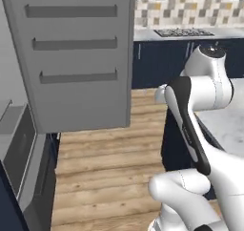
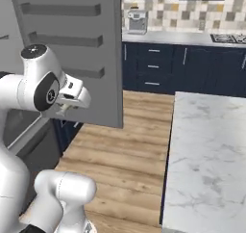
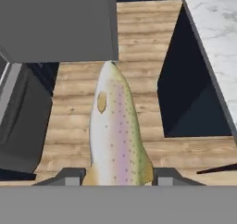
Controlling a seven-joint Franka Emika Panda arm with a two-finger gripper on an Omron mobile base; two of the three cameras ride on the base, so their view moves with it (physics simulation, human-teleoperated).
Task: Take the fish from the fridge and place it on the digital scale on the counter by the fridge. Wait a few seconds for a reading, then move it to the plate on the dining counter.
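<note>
**Fish pinched in the claw, hanging over the wooden floor between fridge door and island**

The fridge (image 1: 76, 58) is the biggest thing here: its plain grey door stands swung out, with three grey door shelves across its inner face, up and to the left of the claw in the hand view. Below that door, to the claw's left, the grey inside of the fridge shows as a slanted panel and a dark recess.

To the claw's right lies the dining counter (image 2: 211, 150), a white marble surface with grey veins on a navy base; in the hand view its near corner and dark side wall stand well apart from the fish. Between door and island runs the pale wooden plank floor (image 3: 139, 126), straight beyond the claw.

At the far wall, past the island, a grey worktop carries a gas hob (image 1: 183, 32) and a small steel appliance (image 2: 136, 21), under a mosaic tile backsplash and above navy cupboards.

The claw (image 3: 118, 177) shows its two dark fingertips (image 3: 69, 176) at either side of the fish, pressed against it. The fish (image 3: 115, 130) points away from the claw, over the floor: pale, speckled, with a pink stripe down its length and a yellowish fin near its upper left side, touching nothing else.
</note>
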